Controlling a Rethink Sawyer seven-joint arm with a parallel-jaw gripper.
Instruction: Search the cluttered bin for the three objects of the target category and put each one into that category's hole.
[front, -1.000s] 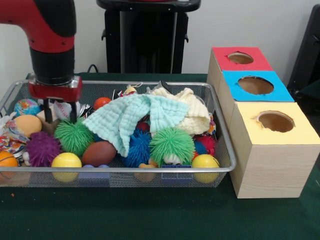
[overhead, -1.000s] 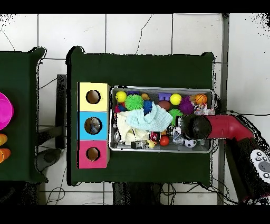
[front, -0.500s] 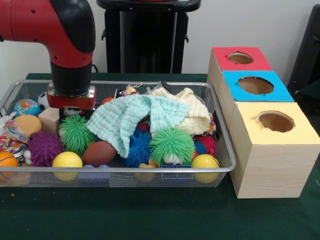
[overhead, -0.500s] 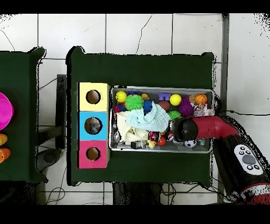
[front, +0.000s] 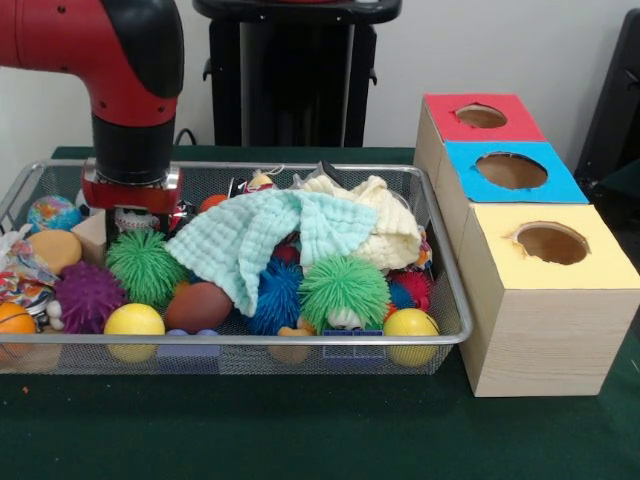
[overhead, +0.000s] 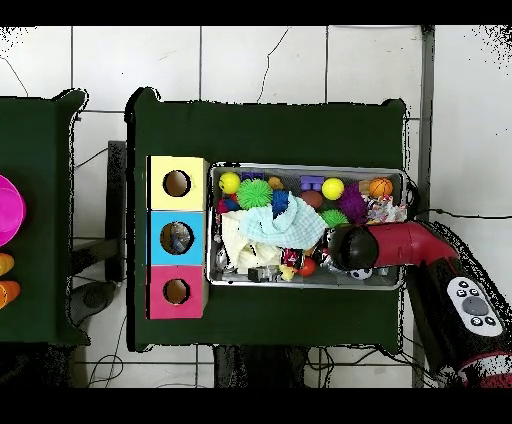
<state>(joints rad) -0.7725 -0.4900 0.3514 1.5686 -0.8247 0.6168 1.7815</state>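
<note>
A wire basket (front: 440, 335) on the green desk (front: 300, 430) brims with toys: spiky green balls (front: 147, 268), a purple one (front: 87, 297), yellow balls (front: 133, 321) and a pale green cloth (front: 262, 235) draped across the middle. Beside it stands a wooden box (front: 545, 330) with red, blue and yellow holes. The red arm's gripper (front: 131, 213) sits low behind the left green ball, having shifted slightly leftward from half a second ago; whether the fingers are open or holding anything cannot be told.
</note>
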